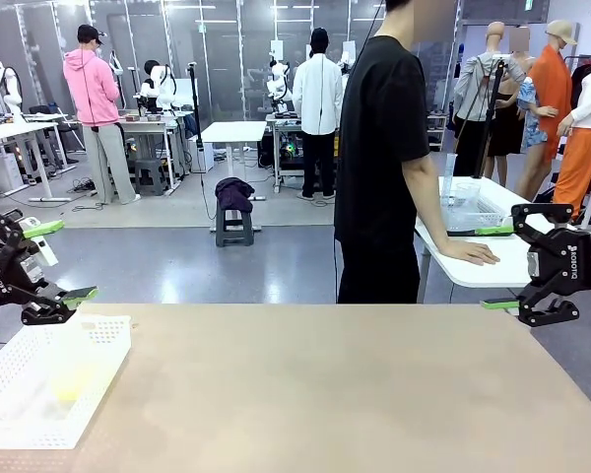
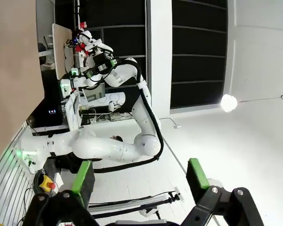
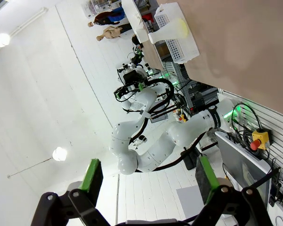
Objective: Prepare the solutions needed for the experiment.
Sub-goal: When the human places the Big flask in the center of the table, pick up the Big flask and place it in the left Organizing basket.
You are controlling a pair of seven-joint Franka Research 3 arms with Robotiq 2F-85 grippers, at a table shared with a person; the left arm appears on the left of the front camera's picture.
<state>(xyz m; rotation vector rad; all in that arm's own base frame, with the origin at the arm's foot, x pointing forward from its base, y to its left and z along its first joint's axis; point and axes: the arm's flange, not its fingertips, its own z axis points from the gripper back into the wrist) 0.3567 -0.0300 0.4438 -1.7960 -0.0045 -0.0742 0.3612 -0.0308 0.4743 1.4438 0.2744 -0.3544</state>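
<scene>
Here I am with both arms hanging at the table's edges. My left gripper (image 1: pixel 59 261) sits at the far left, just above the near-left corner area, fingers spread wide with nothing between the green pads. From my left wrist camera the left gripper (image 2: pixel 139 176) shows the same thing: two green-tipped fingers well apart, empty air between them, and my other arm (image 2: pixel 113 141) off across the room.

My right gripper (image 1: pixel 497 266) hovers at the far right edge of the table (image 1: pixel 325 384), also released, jaws gaping and empty. In the right wrist camera the right gripper (image 3: pixel 146 176) has its two green pads wide apart, gripping nothing.

Now the solutions (image 1: pixel 67 386): a pale yellow-green tint low down inside the white perforated basket (image 1: pixel 10 394) at the near-left corner of the table, just below my left gripper. The flask that holds it is so faint through the basket wall that I can barely make out its outline. From the right wrist camera I catch the solutions (image 3: pixel 180 26) as a yellowish glow in the basket (image 3: pixel 177 44) at the table's far end.

A person in black (image 1: pixel 384 158) stands at the far side, one hand (image 1: pixel 470 253) resting on a white side table (image 1: pixel 473 266) to the right.
</scene>
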